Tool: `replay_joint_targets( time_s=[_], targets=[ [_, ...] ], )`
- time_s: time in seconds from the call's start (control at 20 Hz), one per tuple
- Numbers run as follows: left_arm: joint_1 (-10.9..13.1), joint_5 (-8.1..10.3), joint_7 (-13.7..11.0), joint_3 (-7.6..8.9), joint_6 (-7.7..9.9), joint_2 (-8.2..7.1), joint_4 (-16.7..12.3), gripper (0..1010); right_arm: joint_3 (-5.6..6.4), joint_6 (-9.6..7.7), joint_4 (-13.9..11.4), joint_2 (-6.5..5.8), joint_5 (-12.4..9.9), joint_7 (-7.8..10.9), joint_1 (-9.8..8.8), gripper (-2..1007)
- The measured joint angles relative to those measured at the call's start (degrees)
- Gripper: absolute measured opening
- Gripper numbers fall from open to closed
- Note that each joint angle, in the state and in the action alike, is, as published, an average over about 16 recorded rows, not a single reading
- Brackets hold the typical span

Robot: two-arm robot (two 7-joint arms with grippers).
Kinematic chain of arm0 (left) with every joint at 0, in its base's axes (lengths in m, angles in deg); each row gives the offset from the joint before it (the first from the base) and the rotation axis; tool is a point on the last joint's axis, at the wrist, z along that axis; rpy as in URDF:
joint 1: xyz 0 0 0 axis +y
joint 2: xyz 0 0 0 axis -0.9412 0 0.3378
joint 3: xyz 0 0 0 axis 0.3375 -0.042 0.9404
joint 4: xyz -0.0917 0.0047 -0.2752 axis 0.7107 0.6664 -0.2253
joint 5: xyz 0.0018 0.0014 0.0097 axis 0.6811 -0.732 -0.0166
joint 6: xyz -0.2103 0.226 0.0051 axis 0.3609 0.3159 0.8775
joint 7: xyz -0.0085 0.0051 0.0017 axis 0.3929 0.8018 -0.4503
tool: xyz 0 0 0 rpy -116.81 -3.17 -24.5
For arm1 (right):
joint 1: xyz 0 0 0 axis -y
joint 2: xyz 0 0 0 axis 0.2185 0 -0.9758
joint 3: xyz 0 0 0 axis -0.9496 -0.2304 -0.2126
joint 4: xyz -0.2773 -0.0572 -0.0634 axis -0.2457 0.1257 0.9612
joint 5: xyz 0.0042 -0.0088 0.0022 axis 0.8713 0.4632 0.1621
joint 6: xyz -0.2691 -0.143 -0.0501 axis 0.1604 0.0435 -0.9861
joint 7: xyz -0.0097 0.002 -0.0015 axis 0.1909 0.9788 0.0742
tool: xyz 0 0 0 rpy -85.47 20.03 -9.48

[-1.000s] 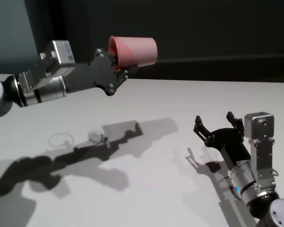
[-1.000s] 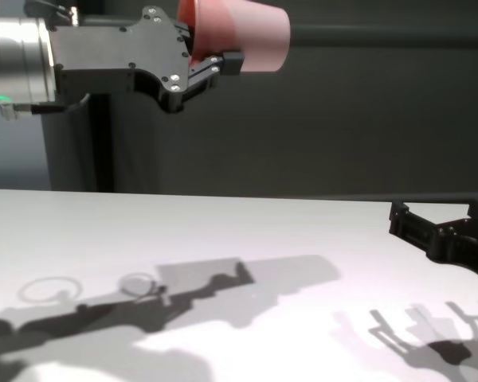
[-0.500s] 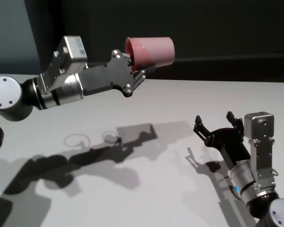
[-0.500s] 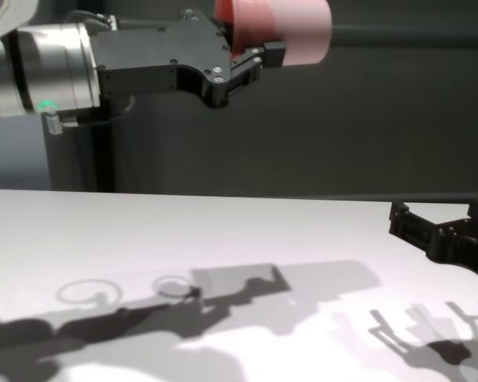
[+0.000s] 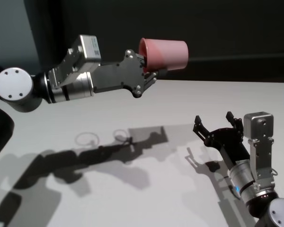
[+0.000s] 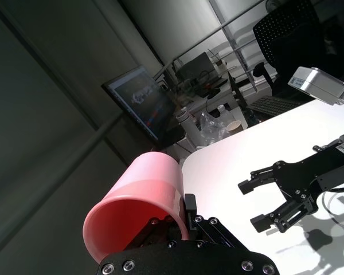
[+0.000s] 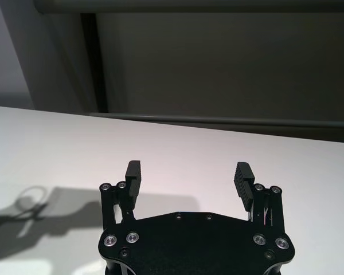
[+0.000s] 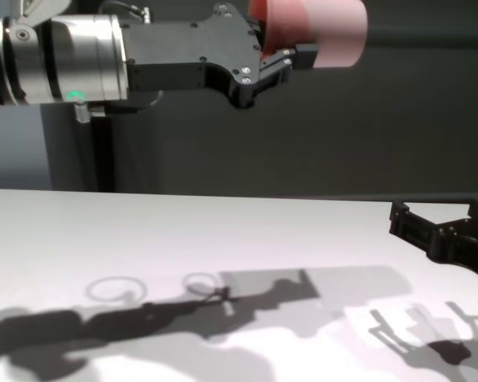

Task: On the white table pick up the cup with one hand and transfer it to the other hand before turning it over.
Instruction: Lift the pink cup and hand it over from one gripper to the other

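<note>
My left gripper [image 5: 148, 71] is shut on the rim of the pink cup [image 5: 165, 54] and holds it on its side, high above the white table [image 5: 180, 99], base pointing right. The cup also shows in the chest view [image 8: 323, 32] and in the left wrist view [image 6: 146, 197], where its open mouth faces the camera. My right gripper [image 5: 217, 124] is open and empty, low over the table at the right, below and to the right of the cup. It shows open in the right wrist view [image 7: 188, 175] and at the chest view's right edge [image 8: 442, 227].
The arms' shadows lie across the table's middle [image 5: 109, 151]. A dark wall stands behind the table's far edge [image 8: 223, 195]. In the left wrist view a monitor [image 6: 139, 100] and a chair [image 6: 289, 40] stand far off beyond the table.
My left arm has carried the cup steadily to the right, toward the right gripper, at about the same height. The right gripper has not moved.
</note>
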Motion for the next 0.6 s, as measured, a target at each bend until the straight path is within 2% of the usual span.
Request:
replay_joint_targets(
  time_s=[0.3, 0.6],
  targets=[
    [-1.2, 0.00, -1.3, -0.45, -1.37, 0.64, 2.0, 38, 0.00, 0.00, 0.0, 0.00, 0.0, 0.00, 0.00, 1000],
    [-1.6, 0.35, -2.0, -0.36, -2.42, 0.47, 3.2, 38, 0.00, 0.00, 0.0, 0.00, 0.0, 0.00, 0.00, 1000]
  ],
)
